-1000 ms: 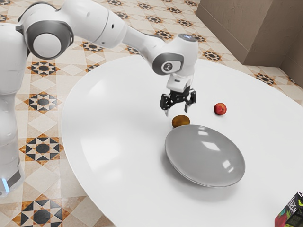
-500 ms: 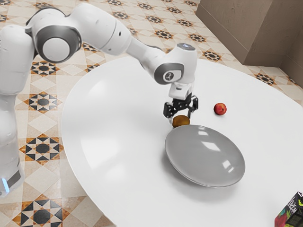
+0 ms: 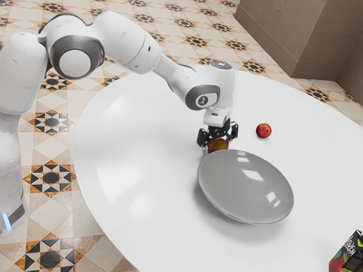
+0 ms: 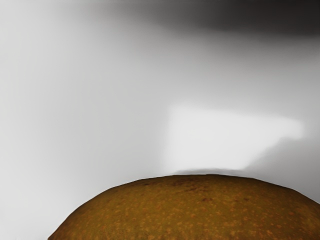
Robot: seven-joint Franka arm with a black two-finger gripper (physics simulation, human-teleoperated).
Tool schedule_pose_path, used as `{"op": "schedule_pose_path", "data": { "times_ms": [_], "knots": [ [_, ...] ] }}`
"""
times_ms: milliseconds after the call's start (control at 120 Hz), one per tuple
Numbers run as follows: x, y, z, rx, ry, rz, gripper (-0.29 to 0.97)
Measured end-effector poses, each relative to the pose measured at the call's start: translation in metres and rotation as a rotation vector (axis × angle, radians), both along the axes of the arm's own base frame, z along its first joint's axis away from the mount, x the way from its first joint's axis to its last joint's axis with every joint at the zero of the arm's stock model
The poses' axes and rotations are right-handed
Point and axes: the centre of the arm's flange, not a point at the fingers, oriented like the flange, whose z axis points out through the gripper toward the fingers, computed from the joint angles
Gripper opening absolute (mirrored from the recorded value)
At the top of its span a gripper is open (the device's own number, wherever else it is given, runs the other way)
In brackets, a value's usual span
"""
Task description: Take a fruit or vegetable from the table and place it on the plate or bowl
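**One arm (image 3: 142, 51) at the brown fruit (image 3: 216, 145) beside the grey bowl (image 3: 249, 190)**

1. Floor. Note the patterned tile floor (image 3: 51, 122) around the desk. A brown panelled wall (image 3: 295, 34) stands at the exterior view's upper right.

2. Desk. Identify the round white desk (image 3: 142, 170). It carries every item listed from step 4 onward, except the jaws.

3. Arm. Observe that the white arm enters from the exterior view's left. It reaches out over the middle of the desk with its hand pointing straight down.

4. Bowl. Locate the shallow grey bowl on the desk, toward the exterior view's right of centre. Bright patches of reflected light show on its inner surface.

5. Carton. Note the dark printed carton (image 3: 349, 255) at the exterior view's lower right corner, apart from the bowl.

6. Jaws. Check the black jaws. They sit directly over the brown fruit, low against the desk. You cannot tell from either view whether they press on the fruit or stand clear of it.

7. Brown fruit. Confirm that it rests on the desk at the bowl's far rim, on the side nearest the arm. You cannot tell whether it touches the rim. In the wrist view its rounded, speckled top (image 4: 200, 210) lies close under the hand, with the white desk (image 4: 75, 125) beyond it.

8. Red fruit. Locate the small red fruit (image 3: 263, 131) on the desk, to the exterior view's right of the jaws. It lies apart from both the brown fruit and the bowl.
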Motion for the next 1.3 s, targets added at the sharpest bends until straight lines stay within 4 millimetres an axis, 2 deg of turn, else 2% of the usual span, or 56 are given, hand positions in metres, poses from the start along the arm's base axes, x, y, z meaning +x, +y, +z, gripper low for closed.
{"op": "schedule_pose_path", "data": {
  "times_ms": [67,142,208,275,408,483,567,658,733,783,942,1000,1092,1150,1217,1300],
  "knots": [
    [0.001,-0.001,0.005,0.003,-0.014,0.001,0.41],
    [0.001,-0.001,0.007,0.003,-0.021,0.006,0.49],
    [0.0,-0.001,0.015,0.003,-0.031,0.012,0.48],
    [-0.004,-0.002,0.039,0.005,-0.056,0.017,0.46],
    [-0.023,-0.013,0.11,0.012,-0.114,0.013,0.46],
    [-0.036,-0.037,0.144,0.01,-0.133,-0.018,0.47],
    [-0.048,-0.086,0.163,0.001,-0.132,-0.083,0.48],
    [-0.059,-0.138,0.168,-0.008,-0.116,-0.153,0.47],
    [-0.064,-0.16,0.168,-0.01,-0.103,-0.177,0.47],
    [-0.065,-0.162,0.167,-0.012,-0.097,-0.172,0.48],
    [-0.063,-0.151,0.164,0.012,-0.083,-0.138,0.52],
    [-0.065,-0.162,0.163,0.041,-0.079,-0.157,0.59],
    [-0.07,-0.188,0.162,0.067,-0.076,-0.194,0.62],
    [-0.072,-0.195,0.162,0.074,-0.075,-0.199,0.64],
    [-0.071,-0.191,0.162,0.079,-0.072,-0.183,0.65],
    [-0.067,-0.176,0.161,0.082,-0.067,-0.147,0.66]
  ]
}}
